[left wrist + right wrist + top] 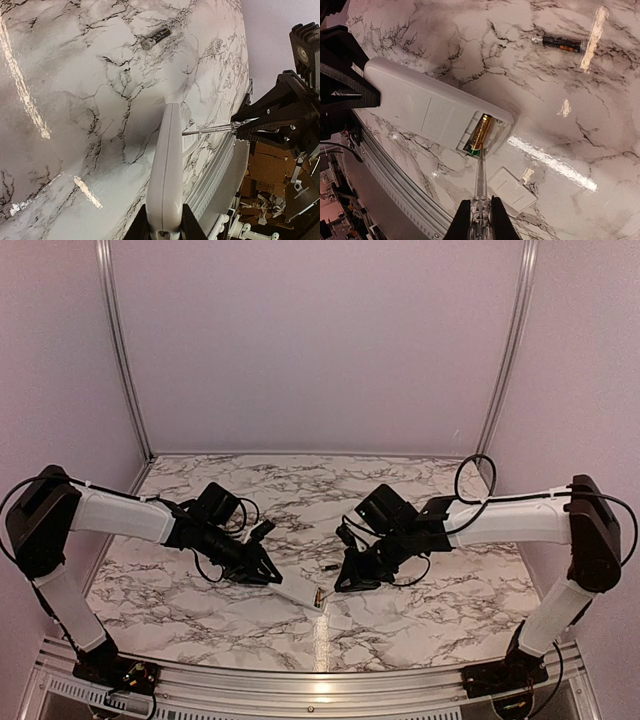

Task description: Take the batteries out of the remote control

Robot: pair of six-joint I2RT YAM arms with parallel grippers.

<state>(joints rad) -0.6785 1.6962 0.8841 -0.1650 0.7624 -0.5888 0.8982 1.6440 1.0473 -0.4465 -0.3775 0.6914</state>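
Note:
The white remote control [420, 105] lies tilted with its open recess facing up, and one gold battery [481, 132] sits inside it. My left gripper [164, 225] is shut on the remote's [167, 170] end, edge-on in that view. My right gripper [478, 220] is shut on a slim clear-handled tool [480, 185], whose tip touches the near, green end of that battery. A second dark battery [562, 43] lies loose on the table beyond the remote. From above, the remote [298, 590] sits between the two grippers.
The small white cover piece [511, 190] lies on the marble table [430, 490], right of the tool's shaft. The table's metal front rail [405, 185] runs close to the remote. Pink walls enclose the back and sides.

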